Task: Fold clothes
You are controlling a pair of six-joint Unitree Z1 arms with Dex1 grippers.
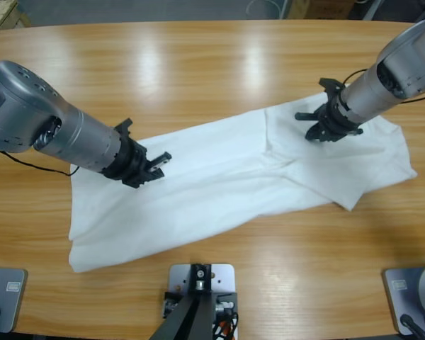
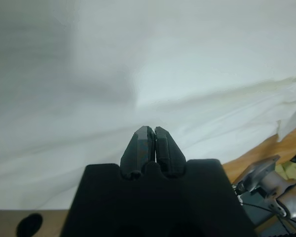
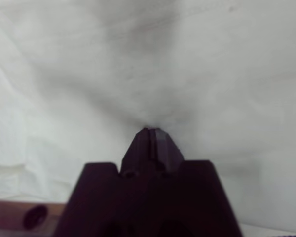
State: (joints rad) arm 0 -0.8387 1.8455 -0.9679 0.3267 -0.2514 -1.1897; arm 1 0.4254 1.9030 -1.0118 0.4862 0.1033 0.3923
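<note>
Midway along the long wooden desk (image 1: 219, 64), a white T-shirt (image 1: 219, 177) lies spread in a slanted band, its lower end near the desk's front-left edge and its upper end toward the right edge, one layer already lapped over along a crease that runs through the middle; the left gripper (image 1: 152, 166) hovers low over the cloth at the shirt's left part, its jaws pressed together with nothing between them in the left wrist view, where white fabric, a strip of wood and part of a robot arm are in sight; the right gripper (image 1: 326, 124) sits down on the shirt's right part, jaws likewise closed, their tips at a small dimple in the cloth, though whether any fabric is actually pinched cannot be told; to fold cleanly from here, each gripper would likely need to open and take a firm bite at an edge or corner rather than mid-panel, then both should lift and carry together so the cotton stays taut and does not bunch; a one-sided pull risks dragging the whole shirt askew
</note>
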